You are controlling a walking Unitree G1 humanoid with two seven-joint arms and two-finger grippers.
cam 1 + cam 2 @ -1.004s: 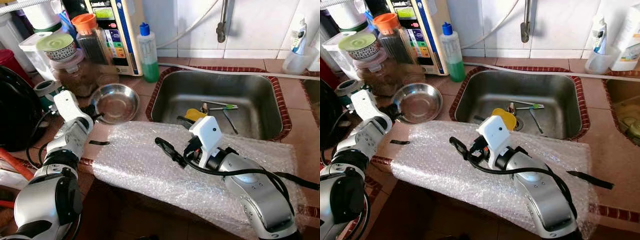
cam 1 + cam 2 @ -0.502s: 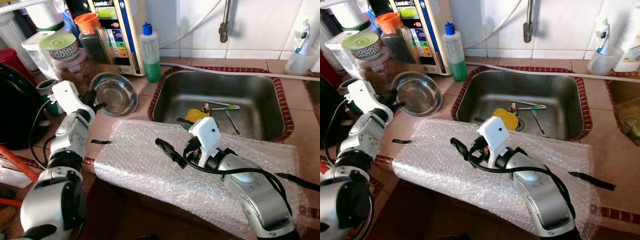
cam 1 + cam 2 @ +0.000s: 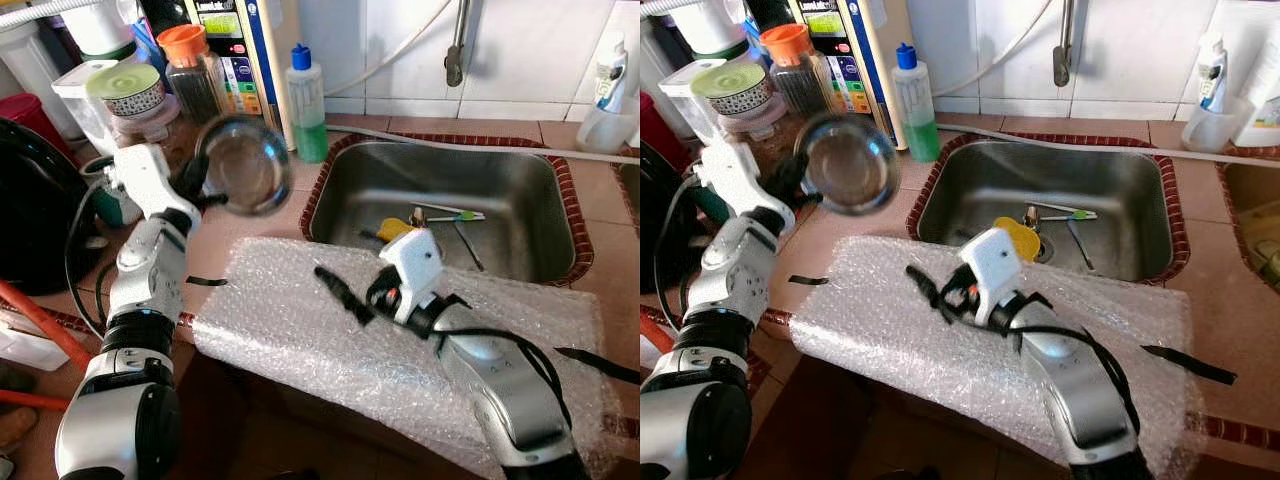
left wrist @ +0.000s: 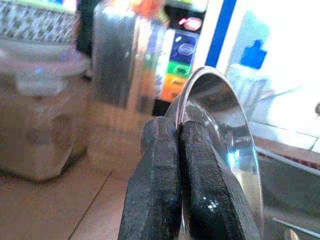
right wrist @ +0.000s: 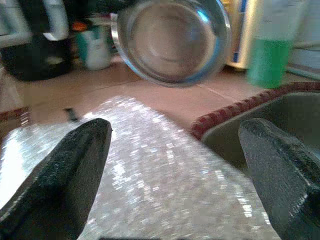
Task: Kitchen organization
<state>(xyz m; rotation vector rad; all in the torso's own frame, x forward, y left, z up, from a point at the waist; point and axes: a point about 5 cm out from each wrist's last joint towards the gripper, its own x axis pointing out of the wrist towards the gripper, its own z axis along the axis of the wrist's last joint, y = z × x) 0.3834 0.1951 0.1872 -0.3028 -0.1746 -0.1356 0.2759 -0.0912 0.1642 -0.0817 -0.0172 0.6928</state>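
Observation:
A small steel bowl (image 3: 243,165) hangs tilted above the tiled counter, left of the sink (image 3: 520,190). My left gripper (image 3: 196,182) is shut on its near rim; in the left wrist view the two black fingers (image 4: 165,150) pinch the rim of the bowl (image 4: 225,135). My right gripper (image 3: 343,293) is open, low over a sheet of bubble wrap (image 3: 290,330) on the counter's front edge. In the right wrist view its fingers (image 5: 65,170) stand wide apart with nothing between them, and the bowl (image 5: 172,37) hangs beyond.
The sink holds a yellow item (image 3: 392,229) and a green-handled utensil (image 3: 455,213). A green soap bottle (image 3: 307,105), jars (image 3: 190,70), a green-lidded container (image 3: 125,95) and a black appliance (image 3: 35,210) crowd the back left. A white bottle (image 3: 610,90) stands at the far right.
My left gripper has lifted the steel bowl off the counter and tipped it up on edge, moving it a little toward the sink. The right arm has hardly moved.

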